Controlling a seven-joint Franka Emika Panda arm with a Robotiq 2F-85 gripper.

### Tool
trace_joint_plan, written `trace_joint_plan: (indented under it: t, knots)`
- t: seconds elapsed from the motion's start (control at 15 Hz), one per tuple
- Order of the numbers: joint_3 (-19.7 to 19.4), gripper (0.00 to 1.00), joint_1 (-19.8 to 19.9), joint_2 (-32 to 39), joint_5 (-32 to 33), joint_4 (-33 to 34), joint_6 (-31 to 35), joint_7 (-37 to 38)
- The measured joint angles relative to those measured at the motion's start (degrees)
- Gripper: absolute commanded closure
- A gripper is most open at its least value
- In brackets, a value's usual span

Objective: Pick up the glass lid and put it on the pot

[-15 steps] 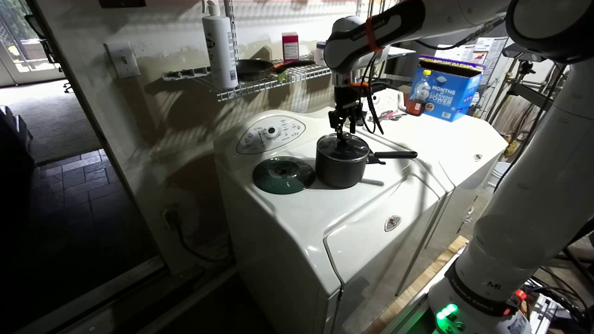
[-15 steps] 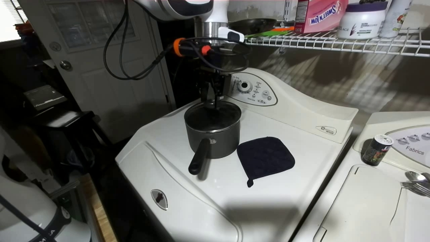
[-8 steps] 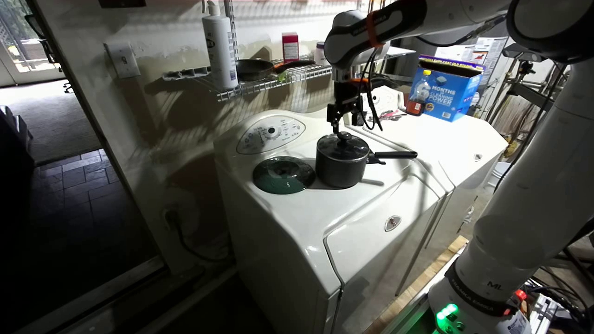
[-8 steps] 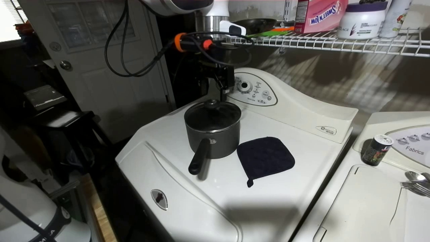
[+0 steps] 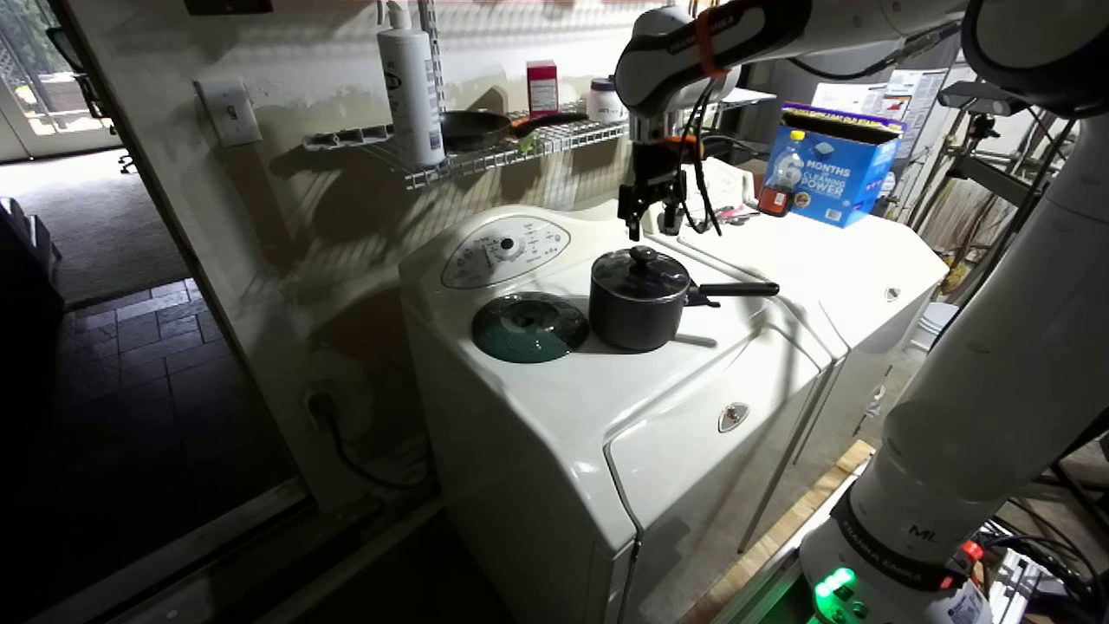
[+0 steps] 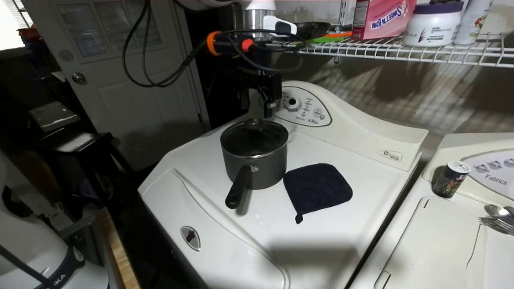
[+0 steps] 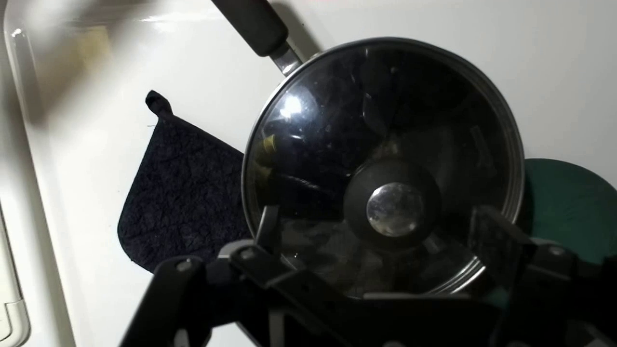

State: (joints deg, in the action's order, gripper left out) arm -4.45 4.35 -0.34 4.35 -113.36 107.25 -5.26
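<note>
Forming a white appliance top (image 6: 265,226), carrying the pot (image 6: 266,172), a dark pot holder (image 6: 319,186) to its right in an exterior view, a green disc (image 5: 527,336) to its left in an exterior view.

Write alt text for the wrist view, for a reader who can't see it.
A glass lid covers a dark-handled saucepan, seen from above on a white surface. The open claw spans the bottom, framing the lid's shiny knob but gripping nothing. A dark quilted potholder lies at left, a partly hidden green disc at right.
</note>
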Motion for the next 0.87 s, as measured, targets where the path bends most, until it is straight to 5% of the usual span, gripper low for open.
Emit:
trace_joint_plan:
  t: [0.87]
  knots:
    - [-0.6, 0.0, 0.1, -0.6, -0.3, 0.0, -0.1, -0.2]
